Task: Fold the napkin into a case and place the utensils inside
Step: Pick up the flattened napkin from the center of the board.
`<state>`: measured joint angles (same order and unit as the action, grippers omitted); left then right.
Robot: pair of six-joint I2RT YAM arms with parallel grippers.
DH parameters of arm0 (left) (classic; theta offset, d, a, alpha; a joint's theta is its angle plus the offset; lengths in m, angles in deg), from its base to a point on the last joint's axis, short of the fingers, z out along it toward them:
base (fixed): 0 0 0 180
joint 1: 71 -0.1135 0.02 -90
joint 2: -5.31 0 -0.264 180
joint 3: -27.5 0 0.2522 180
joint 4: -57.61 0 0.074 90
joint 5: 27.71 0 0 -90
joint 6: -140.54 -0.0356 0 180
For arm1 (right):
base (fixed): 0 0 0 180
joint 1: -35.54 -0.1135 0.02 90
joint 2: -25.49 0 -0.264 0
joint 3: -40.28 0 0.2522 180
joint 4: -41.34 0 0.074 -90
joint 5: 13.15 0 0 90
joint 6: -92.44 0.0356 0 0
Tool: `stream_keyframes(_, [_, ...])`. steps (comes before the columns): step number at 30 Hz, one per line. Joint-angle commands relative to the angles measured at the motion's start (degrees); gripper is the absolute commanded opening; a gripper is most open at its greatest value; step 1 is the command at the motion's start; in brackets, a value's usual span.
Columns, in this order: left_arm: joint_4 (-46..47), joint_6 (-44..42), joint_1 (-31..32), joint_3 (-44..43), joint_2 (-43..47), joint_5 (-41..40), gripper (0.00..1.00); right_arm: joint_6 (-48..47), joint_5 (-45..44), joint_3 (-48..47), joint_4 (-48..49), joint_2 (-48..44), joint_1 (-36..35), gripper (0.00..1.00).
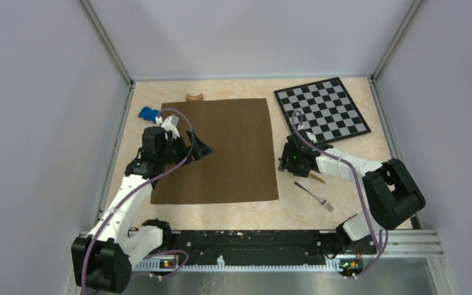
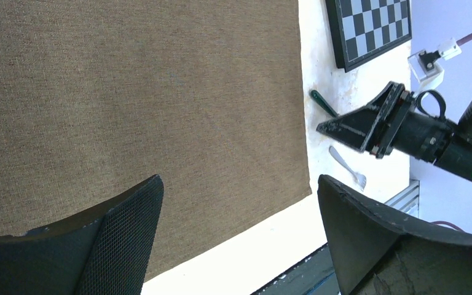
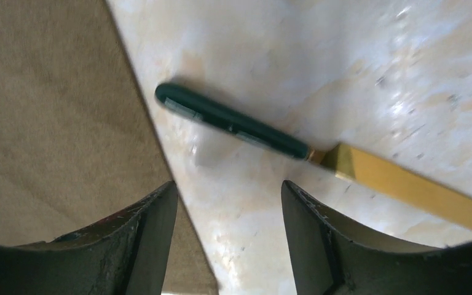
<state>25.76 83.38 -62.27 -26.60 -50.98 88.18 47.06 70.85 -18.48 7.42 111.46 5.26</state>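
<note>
The napkin [image 1: 221, 150] is a dark-brown cloth lying flat and unfolded mid-table; no case is in view. My left gripper [image 1: 200, 147] hovers open over its left part, and in the left wrist view the cloth [image 2: 135, 92] fills the space past the empty gripper [image 2: 239, 209]. My right gripper [image 1: 286, 161] stands open just off the napkin's right edge. In the right wrist view it [image 3: 228, 203] is empty, with the knife [image 3: 233, 123], one end dark and the other golden, lying just beyond the fingertips. The silver fork [image 1: 314, 195] lies nearer the front, right of the napkin.
A checkerboard [image 1: 321, 109] lies at the back right. A small blue toy car [image 1: 149, 114] sits off the napkin's back left corner, and a small tan piece [image 1: 194, 97] at its back edge. Walls close in the left, right and back sides.
</note>
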Motion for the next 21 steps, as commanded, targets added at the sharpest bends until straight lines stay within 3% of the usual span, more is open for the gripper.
stream_keyframes(1, [1.0,-0.8,0.3,0.4,1.0,-0.4,0.99,3.4,3.4,1.3,-6.4,-3.2,-7.1,0.63])
stream_keyframes(9, [1.1,-0.5,0.3,0.3,1.5,0.0,0.99,17.0,-0.1,1.7,-16.5,-2.7,-13.3,0.57])
stream_keyframes(13, [1.1,-0.8,0.2,0.2,1.9,0.1,0.99,21.7,-2.9,-3.3,-25.1,2.7,-16.1,0.54])
stream_keyframes(21, [0.6,-1.5,0.3,0.1,3.8,0.4,0.99,26.5,-4.0,-10.2,-29.1,11.1,-20.6,0.5])
